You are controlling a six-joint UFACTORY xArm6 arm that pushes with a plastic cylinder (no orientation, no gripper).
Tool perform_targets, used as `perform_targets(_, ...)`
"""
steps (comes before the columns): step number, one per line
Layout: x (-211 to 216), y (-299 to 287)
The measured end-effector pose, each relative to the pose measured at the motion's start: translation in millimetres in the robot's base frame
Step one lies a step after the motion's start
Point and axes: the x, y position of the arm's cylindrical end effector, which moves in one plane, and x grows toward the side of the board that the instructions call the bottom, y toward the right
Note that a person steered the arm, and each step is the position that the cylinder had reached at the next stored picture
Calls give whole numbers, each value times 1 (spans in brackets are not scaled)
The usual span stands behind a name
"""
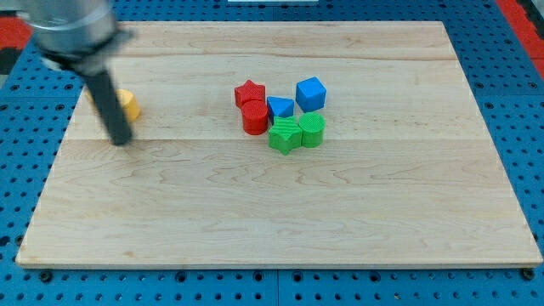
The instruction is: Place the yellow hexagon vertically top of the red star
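Note:
The yellow hexagon (127,104) lies at the view's left on the wooden board (280,212), partly hidden by the dark rod. My tip (122,141) is moving low over the board just below and slightly left of the yellow hexagon, close to it. The red star (249,93) sits near the board's middle, far to the right of the hexagon. It touches a red cylinder (254,117) just below it.
A cluster stands right of the red star: a blue triangle block (280,107), a blue cube (310,92), a green star (285,134) and a green cylinder (311,129). A blue pegboard (527,127) surrounds the board.

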Motion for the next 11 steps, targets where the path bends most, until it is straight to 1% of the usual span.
perform_targets(1, -48, -17)
perform_targets(2, -78, 23)
perform_targets(3, -105, 50)
perform_targets(4, -106, -55)
perform_targets(5, -133, -12)
perform_targets(6, -142, 80)
perform_targets(7, -158, 146)
perform_targets(8, -198, 145)
perform_targets(9, -182, 195)
perform_targets(10, -148, 212)
perform_targets(11, -164, 158)
